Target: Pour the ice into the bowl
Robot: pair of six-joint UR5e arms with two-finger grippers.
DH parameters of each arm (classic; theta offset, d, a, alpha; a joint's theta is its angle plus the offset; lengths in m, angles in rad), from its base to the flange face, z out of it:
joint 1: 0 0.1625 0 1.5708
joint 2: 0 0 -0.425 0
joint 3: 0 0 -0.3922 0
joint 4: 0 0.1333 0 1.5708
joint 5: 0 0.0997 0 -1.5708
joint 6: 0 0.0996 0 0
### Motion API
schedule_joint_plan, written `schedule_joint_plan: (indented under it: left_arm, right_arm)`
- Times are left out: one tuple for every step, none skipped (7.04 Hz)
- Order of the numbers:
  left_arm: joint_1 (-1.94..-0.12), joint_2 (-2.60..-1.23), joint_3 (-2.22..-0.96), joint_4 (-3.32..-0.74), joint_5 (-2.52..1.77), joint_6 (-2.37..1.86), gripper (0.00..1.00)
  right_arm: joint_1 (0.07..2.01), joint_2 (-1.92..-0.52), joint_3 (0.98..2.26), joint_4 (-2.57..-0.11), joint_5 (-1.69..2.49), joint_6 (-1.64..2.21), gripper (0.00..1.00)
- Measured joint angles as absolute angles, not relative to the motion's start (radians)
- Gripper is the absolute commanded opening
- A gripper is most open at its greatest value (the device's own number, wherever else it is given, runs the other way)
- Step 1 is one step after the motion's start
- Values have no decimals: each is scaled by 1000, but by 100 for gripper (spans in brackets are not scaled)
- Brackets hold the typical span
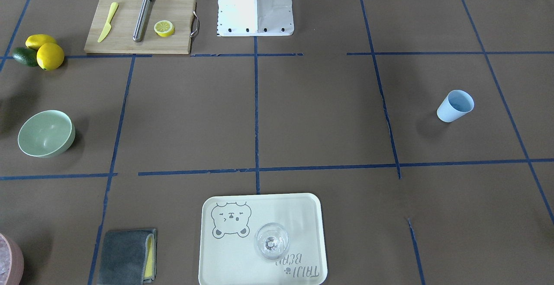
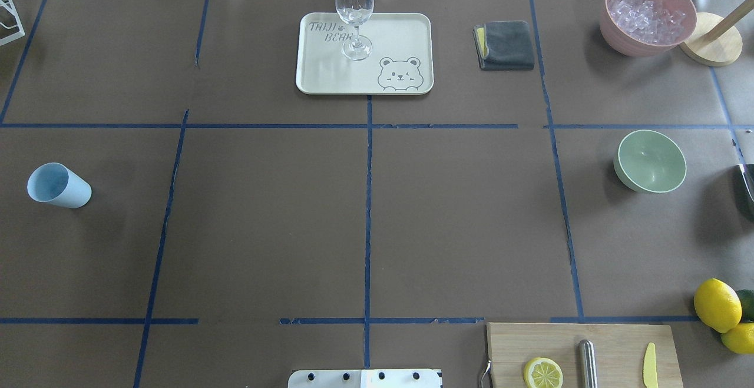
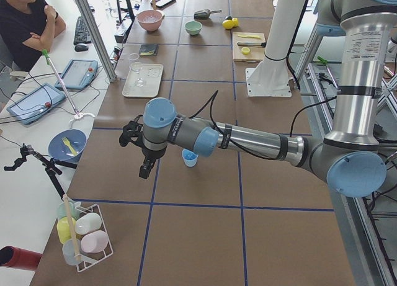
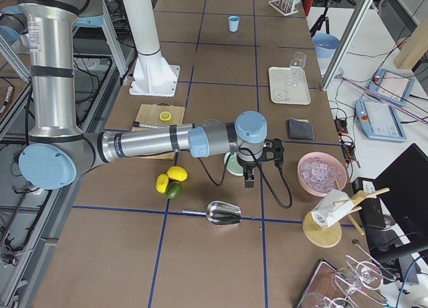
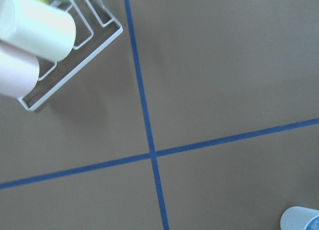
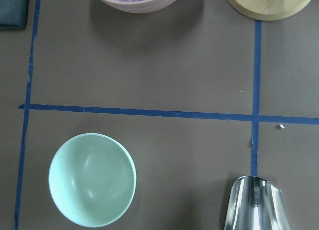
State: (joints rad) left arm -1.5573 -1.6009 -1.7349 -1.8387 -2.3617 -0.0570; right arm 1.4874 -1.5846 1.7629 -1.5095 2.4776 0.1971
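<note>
Standing apart from scoop [image 6: 256, 205], bowl [image 6: 92, 179]; left hand [image 3: 144, 165], right hand [image 4: 253, 178]: wide open.

- The counter [image 2: 265, 229] is showing flat brown, with blue tape lines crossing it in a grid.
- The bowl [image 2: 650, 160] on the right is showing plain pale mint green.
- The cup [image 2: 58, 185] on the left is showing light blue.
- The far tray [image 2: 330, 79] is showing cream, carrying a grey bear drawing and grey lettering.
- The folded cloth [image 2: 506, 45] is showing dark grey with a yellow edge.
- The container [image 2: 615, 40] at the far right is showing pink, its icy contents glinting clear.
- The cutting board [image 1: 123, 38] is showing light wood, bearing a yellow knife [image 1: 107, 22], a yellow lemon slice [image 1: 164, 28] and a silver rod [image 1: 142, 17] with a black cap.
- The lemons [image 1: 50, 56] are glowing yellow beside a dark green fruit [image 1: 24, 56].
- The scoop [image 6: 256, 205] is gleaming silver.
</note>
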Motion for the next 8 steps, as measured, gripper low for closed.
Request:
schedule_joint_plan:
  left_arm:
    - [-1524, -1577, -1749, -1951, -2341, -139, 100]
    - [-1490, -1537, -1754, -2093, -2298, -232, 100]
    - [-1459, -1487, -1757, -2225, -2255, -311, 100]
    - [-1432, -1441, -1767, -2338, -2225, -386, 100]
    - [-1403, -1392, -1790, -2431, -2190, -455, 100]
    - [-1372, -1348, -1825, -2491, -2148, -507, 100]
    - [-1345, -1320, -1863, -2526, -2117, -556, 100]
    - [-1329, -1306, -1889, -2540, -2103, -587, 100]
  right_arm:
    - [1426, -1583, 1753, -1441, 2469, 286, 100]
    - [1372, -1582, 1726, -1346, 2453, 370, 100]
    - [1322, -1581, 1689, -1239, 2437, 460, 100]
    - [1268, -1580, 1644, -1124, 2400, 556, 100]
    - [1210, -1575, 1589, -1002, 2353, 641, 100]
    - [1159, -1567, 1537, -904, 2316, 715, 100]
    - [1126, -1565, 1499, -845, 2285, 758, 100]
    - [1112, -1568, 1475, -817, 2271, 774, 92]
